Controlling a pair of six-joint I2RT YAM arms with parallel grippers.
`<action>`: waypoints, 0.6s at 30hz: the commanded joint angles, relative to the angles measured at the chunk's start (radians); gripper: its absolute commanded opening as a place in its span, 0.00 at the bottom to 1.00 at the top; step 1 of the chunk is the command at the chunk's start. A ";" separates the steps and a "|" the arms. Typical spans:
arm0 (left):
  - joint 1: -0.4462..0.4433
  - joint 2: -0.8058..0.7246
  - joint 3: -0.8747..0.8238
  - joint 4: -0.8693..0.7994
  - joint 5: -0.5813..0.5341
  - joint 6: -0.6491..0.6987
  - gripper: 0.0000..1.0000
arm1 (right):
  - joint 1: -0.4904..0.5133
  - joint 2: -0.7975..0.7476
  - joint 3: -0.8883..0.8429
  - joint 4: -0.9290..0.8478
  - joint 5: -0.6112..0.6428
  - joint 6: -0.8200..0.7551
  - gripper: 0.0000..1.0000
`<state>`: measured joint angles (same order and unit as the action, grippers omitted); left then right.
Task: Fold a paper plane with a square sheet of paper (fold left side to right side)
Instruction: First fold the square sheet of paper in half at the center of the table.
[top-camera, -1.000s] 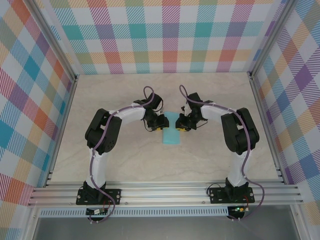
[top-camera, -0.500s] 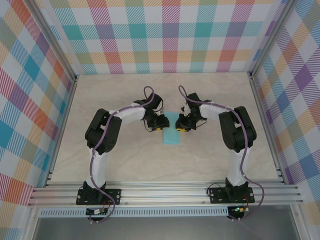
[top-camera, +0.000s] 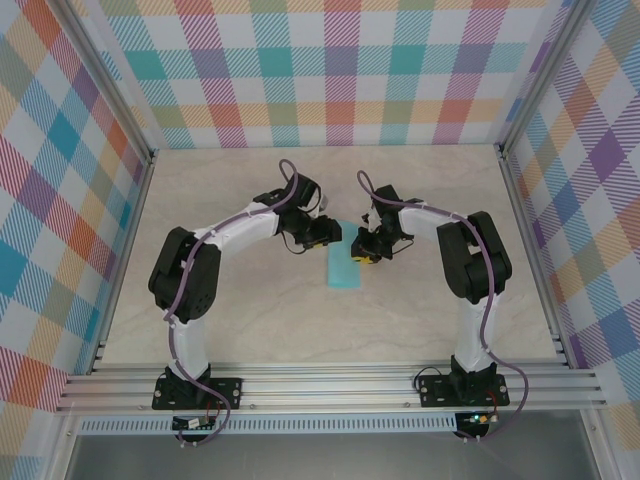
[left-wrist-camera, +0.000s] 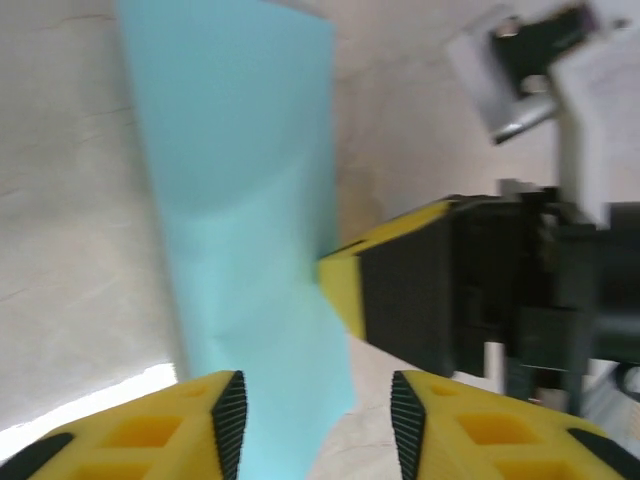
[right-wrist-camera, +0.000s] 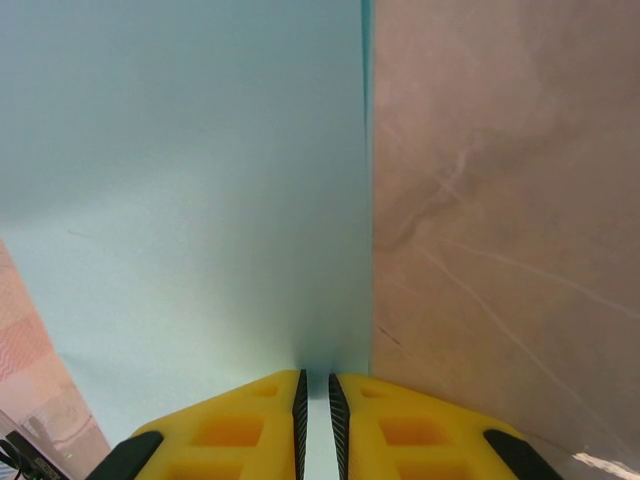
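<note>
Marbled beige counter (top-camera: 250, 310), centre: folded turquoise sheet of paper (top-camera: 345, 268) lying flat, right edge pinched by right fingers (right-wrist-camera: 240, 420); left fingers (left-wrist-camera: 150, 435) released, newly lifted clear of the counter.

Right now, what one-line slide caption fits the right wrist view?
Right gripper pinched shut on the folded turquoise paper near its straight edge, beside the marbled table.

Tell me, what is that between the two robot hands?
A folded turquoise paper lies between the left hand and the right hand; the top view shows it.
</note>
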<state>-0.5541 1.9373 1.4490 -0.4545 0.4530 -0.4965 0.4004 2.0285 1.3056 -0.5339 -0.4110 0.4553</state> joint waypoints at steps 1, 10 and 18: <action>-0.004 0.037 -0.019 0.046 0.096 -0.030 0.38 | 0.009 0.064 -0.010 -0.025 0.037 -0.018 0.16; -0.010 0.136 -0.007 0.044 0.085 -0.034 0.32 | 0.009 0.065 -0.006 -0.033 0.038 -0.017 0.16; -0.001 0.180 -0.024 -0.002 -0.006 -0.003 0.31 | 0.011 0.073 0.001 -0.047 0.048 -0.021 0.16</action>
<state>-0.5606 2.0922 1.4479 -0.4191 0.4870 -0.5224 0.4004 2.0342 1.3159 -0.5472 -0.4110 0.4549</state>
